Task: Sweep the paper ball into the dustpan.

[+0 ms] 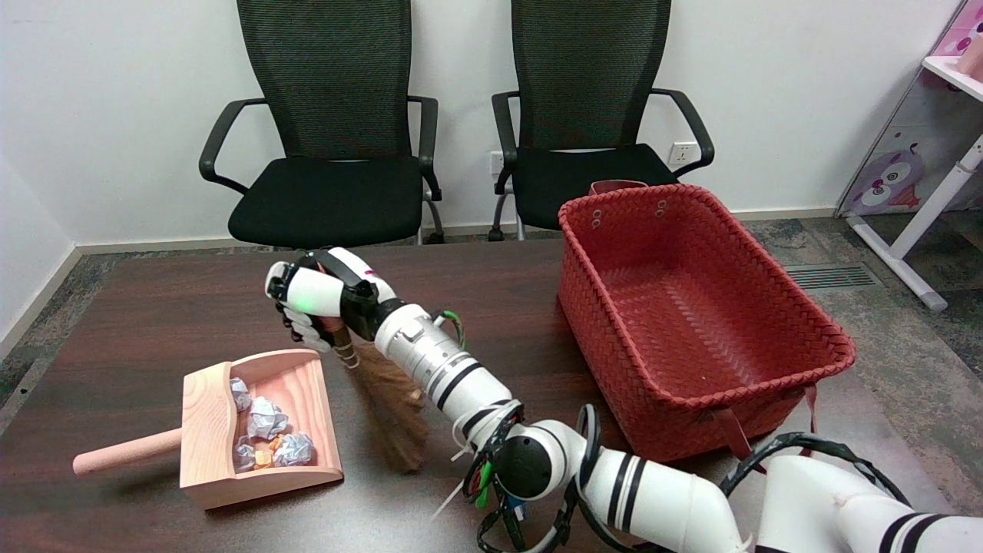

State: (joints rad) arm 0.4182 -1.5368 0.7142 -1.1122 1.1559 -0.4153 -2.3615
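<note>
The right hand [319, 299], raised above the surface [153, 322], grips the handle of a small brown broom [392, 415] whose bristles hang just right of the wooden dustpan [207, 430] holding crumpled paper balls [265, 418], the red basket [814, 338] standing well apart.

Large red woven rectangular basket [691, 307] sits on the dark brown wooden desk [153, 322], well to the right of the fingers, open top, strap handles at both ends. Two black mesh-back office chairs behind the desk: one [330, 130] straight beyond the fingers, the other [591, 115] beyond and to the right, against a white wall. White-legged white table beside a panel with a pink and purple cartoon print [921, 153] far right on the grey carpet.
</note>
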